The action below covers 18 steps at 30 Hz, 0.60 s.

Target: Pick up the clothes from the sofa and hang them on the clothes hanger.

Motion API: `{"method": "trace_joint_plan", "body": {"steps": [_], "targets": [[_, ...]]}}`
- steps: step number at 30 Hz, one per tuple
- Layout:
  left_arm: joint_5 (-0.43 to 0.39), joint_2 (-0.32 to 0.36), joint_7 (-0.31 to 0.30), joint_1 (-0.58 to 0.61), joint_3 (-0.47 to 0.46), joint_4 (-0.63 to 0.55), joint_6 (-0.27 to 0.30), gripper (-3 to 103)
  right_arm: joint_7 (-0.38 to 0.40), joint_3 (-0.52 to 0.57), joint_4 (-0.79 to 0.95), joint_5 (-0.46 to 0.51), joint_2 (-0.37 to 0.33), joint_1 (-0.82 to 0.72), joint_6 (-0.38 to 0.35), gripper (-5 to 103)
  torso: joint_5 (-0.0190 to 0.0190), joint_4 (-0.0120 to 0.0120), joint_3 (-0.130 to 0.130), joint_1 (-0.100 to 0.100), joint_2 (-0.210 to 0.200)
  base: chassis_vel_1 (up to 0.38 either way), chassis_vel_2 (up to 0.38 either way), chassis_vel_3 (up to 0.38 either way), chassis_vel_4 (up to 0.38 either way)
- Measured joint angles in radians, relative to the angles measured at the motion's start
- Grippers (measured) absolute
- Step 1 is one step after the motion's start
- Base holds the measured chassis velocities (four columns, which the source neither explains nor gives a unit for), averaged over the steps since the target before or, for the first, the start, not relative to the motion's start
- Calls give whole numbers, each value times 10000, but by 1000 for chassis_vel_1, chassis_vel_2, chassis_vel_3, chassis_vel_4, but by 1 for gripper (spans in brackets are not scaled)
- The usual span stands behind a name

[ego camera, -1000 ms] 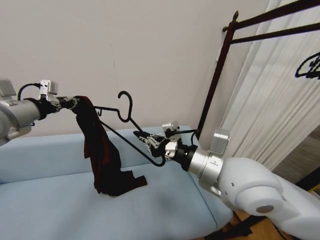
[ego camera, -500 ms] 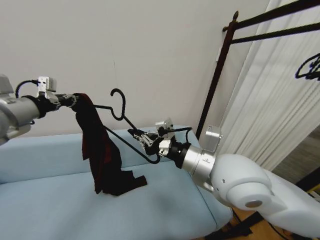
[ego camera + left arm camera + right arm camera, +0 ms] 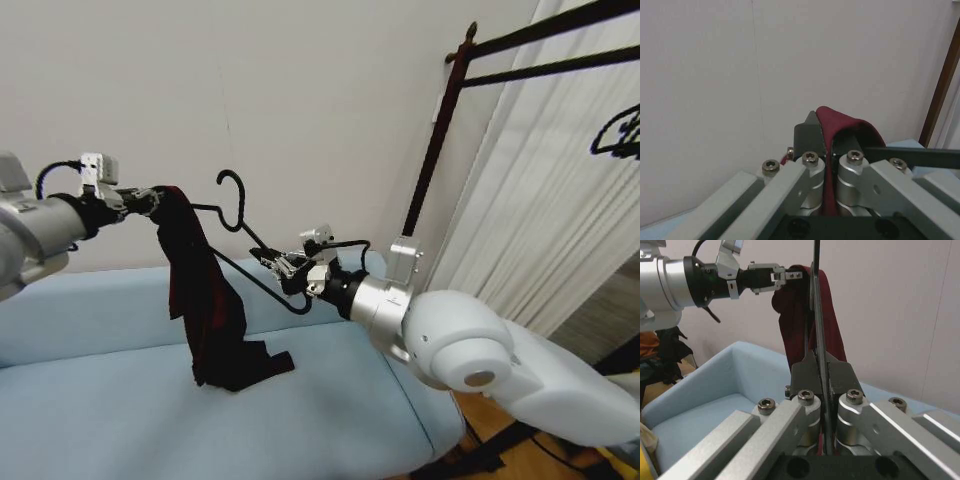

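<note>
Compared with a second ago, carries the black hanger (image 3: 256, 282) farther toward the left end of the sofa (image 3: 100, 420) and a little higher above its seat. Does so with the right end effector (image 3: 283, 267) clamped shut on the wire of the hanger's sloping shoulder. Holds the left end effector (image 3: 143, 199) almost where it was, high above the sofa's left half, closed on the top fold of the dark red garment (image 3: 205, 300). Brings the hook and the near shoulder of the hanger closer to that pinched fold.

Reads, as a judgement, as threading the hanger into the cloth: further in than before, but not yet seated, with no sign of the garment resting on the hanger's shoulders by itself. Leaves the hanging-up proper still to do.

As for the garment: drapes in one long strip from the left end effector's tips down to the sofa seat, lower end lying crumpled there, upper part lifted well clear of the cushion. Lies well apart from the right end effector itself, joined to it only through the hanger's wire, which runs from those shut fingers straight up against the cloth. Shows, from the left wrist, the red fold squeezed between the pads and a black bar of the hanger just beside them.
</note>
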Motion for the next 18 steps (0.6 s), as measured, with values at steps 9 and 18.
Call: {"method": "trace_joint_plan", "body": {"steps": [9,18], "targets": [[54,-257,-201,59,-110,-384,14,0,33,-231,-711,-469,369,208,-71,2,-1,0,0,0,0,0,0,0,0],[301,-500,-326,42,-400,-128,20,0,-104,-872,-1602,-1475,253,-128,-149,2,1,0,0,0,0,0,0,0,0]]}}
